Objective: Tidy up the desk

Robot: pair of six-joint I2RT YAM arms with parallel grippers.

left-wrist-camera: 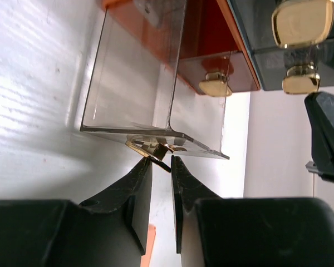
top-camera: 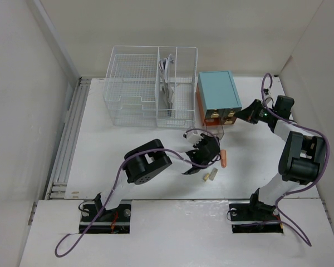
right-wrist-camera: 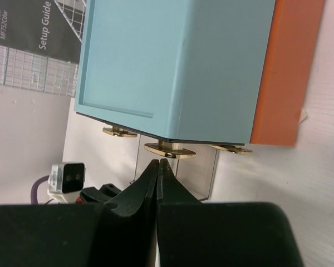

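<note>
The desk [top-camera: 128,150] is a wide white tabletop. A teal box [top-camera: 217,92] with gold-handled drawers stands at the back right. Its lower left clear drawer [top-camera: 218,132] is pulled out toward me. In the left wrist view my left gripper [left-wrist-camera: 160,161] is nearly shut, its tips pinching the gold handle [left-wrist-camera: 147,147] of the clear drawer [left-wrist-camera: 133,83]. My right gripper [right-wrist-camera: 158,164] is shut and empty, its tips just under a gold handle [right-wrist-camera: 168,149] of the teal box [right-wrist-camera: 172,61]. In the top view it [top-camera: 242,115] sits at the box's front right corner.
A white wire-mesh basket [top-camera: 133,83] stands at the back left of the box, with booklets in a narrow compartment. An orange stick-shaped item [top-camera: 225,158] and a small beige piece [top-camera: 210,176] lie on the desk by the left gripper. A "Setup Guide" booklet [right-wrist-camera: 50,22] shows behind the box.
</note>
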